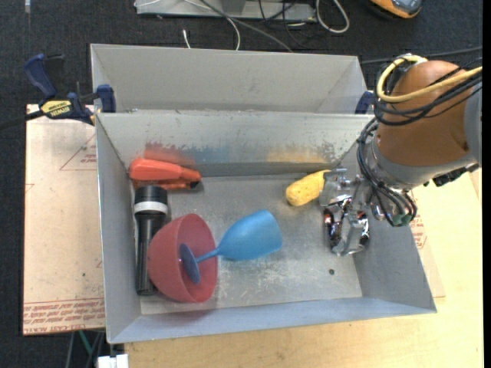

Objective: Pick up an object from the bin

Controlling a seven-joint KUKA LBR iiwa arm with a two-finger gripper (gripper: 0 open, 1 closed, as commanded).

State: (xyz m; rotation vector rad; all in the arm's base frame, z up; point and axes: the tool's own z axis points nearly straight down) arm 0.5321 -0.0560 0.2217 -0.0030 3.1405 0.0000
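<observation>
Objects gather in the left half of the grey metal bin (295, 280). A black cylinder with a white band near its upper end (145, 240) lies along the left wall. At its top end, against the back wall, lies an orange-red plastic thing with a tapered tip (161, 172). Just right of the cylinder and touching it, a round red plastic bowl (170, 265) rests tilted on its side. The foot of a light blue plastic goblet (250, 238) sits inside that bowl, and the cup lies on its side pointing right, toward the middle of the floor. Further right, near the back wall, lies a short, stubby yellow thing, rounded at its ends (305, 189).

The gripper (347, 244) is just right of and below this yellow thing, right up against it. It points down over bare floor in the right part of the bin, close to the right wall. Whether it is spread or closed cannot be told, and nothing shows in its grasp. Above it the wrist carries loops of cable, and the orange-covered arm (426, 121) reaches in over the right rim.
</observation>
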